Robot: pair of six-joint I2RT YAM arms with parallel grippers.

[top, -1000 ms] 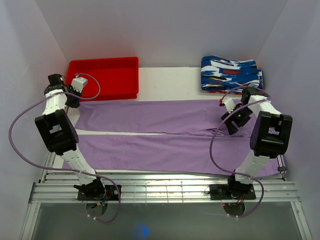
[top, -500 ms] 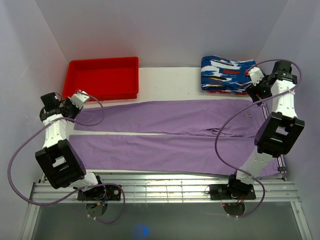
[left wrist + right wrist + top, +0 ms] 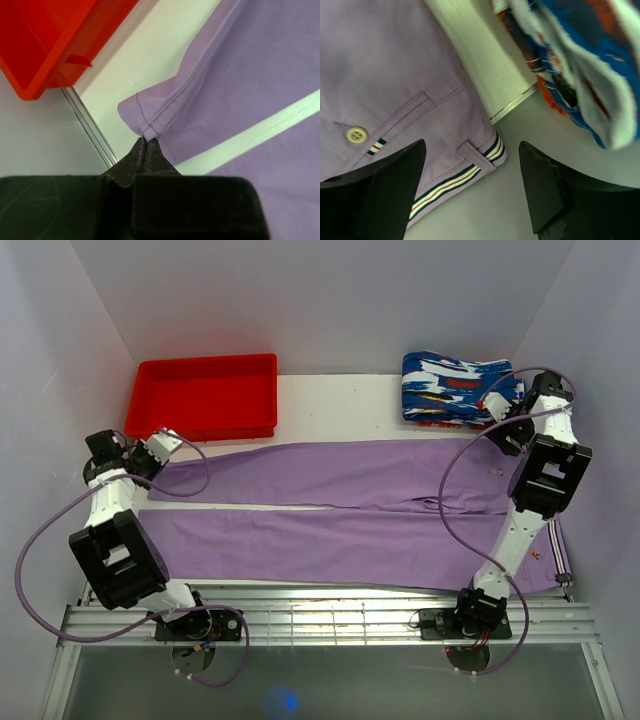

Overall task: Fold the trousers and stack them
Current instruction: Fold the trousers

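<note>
A: Status on the trousers (image 3: 340, 510)?

B: Spread flat on the tabletop (image 3: 340, 405), just on the near side of the red tray (image 3: 205, 395). Legs laid lengthwise, side by side, running from below the tray's left end to well past its right end. Thin strip of bare tabletop between the two legs. Hems at the tray's end, waist at the end away from the tray.

A: Left jaws?

B: Closed, pinching the hem corner (image 3: 145, 117) of the leg nearer the tray. Sitting just off the tray's near left corner. Cloth puckered at the pinch, with the stitched seam running right into it. Left arm (image 3: 110, 505) reaching in from left of the tray.

A: Right jaws?

B: Wide open, gripping nothing. Hanging over the waistband corner (image 3: 480, 155), well right of the tray. Visible from the right wrist: button (image 3: 356, 134), pocket welt, striped trim (image 3: 450, 185) along the waistband edge, all lying flat. Cannot tell whether touching the cloth. Right arm (image 3: 545, 475) stretched up along the side far from the tray.

A: Anything else around?

B: Folded patterned garments (image 3: 460, 388), blue, white and red, right of the tray and well apart from it, along the same back edge. Just beyond the waistband corner, close to the open right jaws.
</note>
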